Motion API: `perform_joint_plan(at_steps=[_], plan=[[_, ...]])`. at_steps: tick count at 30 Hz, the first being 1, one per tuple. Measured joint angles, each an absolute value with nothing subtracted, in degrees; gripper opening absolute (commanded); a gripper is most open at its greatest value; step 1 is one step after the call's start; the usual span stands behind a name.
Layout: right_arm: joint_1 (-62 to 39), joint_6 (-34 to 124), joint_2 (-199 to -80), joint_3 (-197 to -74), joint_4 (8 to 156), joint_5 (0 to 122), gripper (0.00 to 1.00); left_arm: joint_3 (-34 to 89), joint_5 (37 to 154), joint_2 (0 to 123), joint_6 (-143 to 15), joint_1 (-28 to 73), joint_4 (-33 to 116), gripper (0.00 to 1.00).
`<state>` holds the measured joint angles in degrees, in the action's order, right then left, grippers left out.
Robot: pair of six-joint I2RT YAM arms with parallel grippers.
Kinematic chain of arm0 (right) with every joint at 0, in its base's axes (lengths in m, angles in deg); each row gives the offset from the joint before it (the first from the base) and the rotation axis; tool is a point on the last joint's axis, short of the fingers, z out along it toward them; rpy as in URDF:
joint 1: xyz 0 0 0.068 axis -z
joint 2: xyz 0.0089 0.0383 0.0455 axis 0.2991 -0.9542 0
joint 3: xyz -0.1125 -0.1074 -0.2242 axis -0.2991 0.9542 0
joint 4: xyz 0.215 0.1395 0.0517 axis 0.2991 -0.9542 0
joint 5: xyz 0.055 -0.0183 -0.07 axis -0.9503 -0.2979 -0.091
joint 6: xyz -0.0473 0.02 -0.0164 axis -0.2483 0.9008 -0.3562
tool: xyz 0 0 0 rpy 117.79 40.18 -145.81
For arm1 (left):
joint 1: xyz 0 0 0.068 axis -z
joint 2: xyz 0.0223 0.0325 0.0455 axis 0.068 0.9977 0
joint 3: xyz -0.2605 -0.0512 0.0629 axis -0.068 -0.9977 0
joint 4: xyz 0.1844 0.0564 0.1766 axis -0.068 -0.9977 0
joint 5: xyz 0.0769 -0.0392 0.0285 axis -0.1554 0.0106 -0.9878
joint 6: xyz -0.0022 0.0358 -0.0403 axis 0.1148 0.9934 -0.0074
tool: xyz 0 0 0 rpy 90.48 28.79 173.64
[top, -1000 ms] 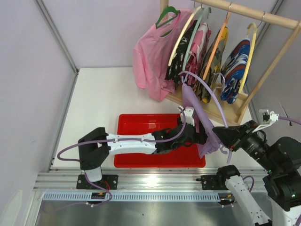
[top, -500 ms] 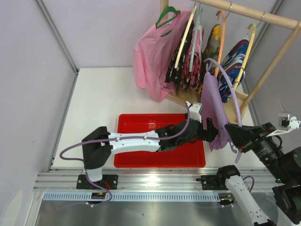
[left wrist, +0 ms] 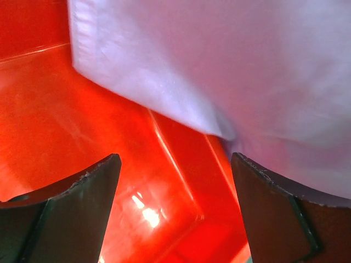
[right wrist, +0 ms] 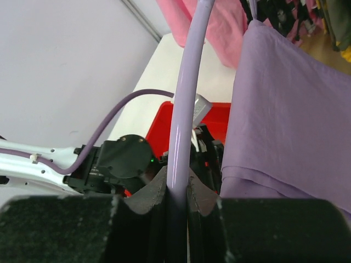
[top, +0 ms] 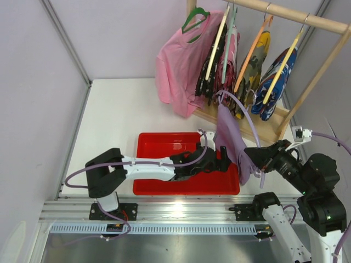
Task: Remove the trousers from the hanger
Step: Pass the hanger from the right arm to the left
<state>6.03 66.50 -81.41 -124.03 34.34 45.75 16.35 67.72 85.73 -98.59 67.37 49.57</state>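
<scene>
The pale lavender trousers (top: 229,140) hang folded over a lavender hanger (top: 245,113) above the right end of the red tray (top: 159,142). My right gripper (top: 256,160) is shut on the hanger's rod (right wrist: 189,98), with the trousers (right wrist: 285,120) draped just left of its jaws (right wrist: 176,192). My left gripper (top: 222,163) is open over the tray, right beside the cloth's lower edge. In the left wrist view the lavender cloth (left wrist: 219,66) hangs above and ahead of the open gripper (left wrist: 175,208), with nothing between the fingers. A black speckled garment (top: 204,76) hangs on the rack.
A wooden rack (top: 307,19) at the back right carries a pink shirt (top: 175,71) and several patterned garments on hangers. Its base board (top: 219,118) lies just behind the tray. Grey walls close in the table on the left and at the back.
The hanger with the lavender trousers swung right, then came back left and lower over the tray's end. The left gripper drew back a little to the left, still open.
</scene>
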Motion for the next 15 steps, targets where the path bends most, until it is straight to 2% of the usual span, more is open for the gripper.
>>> perform_joint_plan(at_steps=[15], plan=[[4.6, 72.5, -82.7, -111.9, 46.2, 40.6, 0.0, 1.0, 61.9, 61.3, -99.9, 67.4, 46.0, 0.91]])
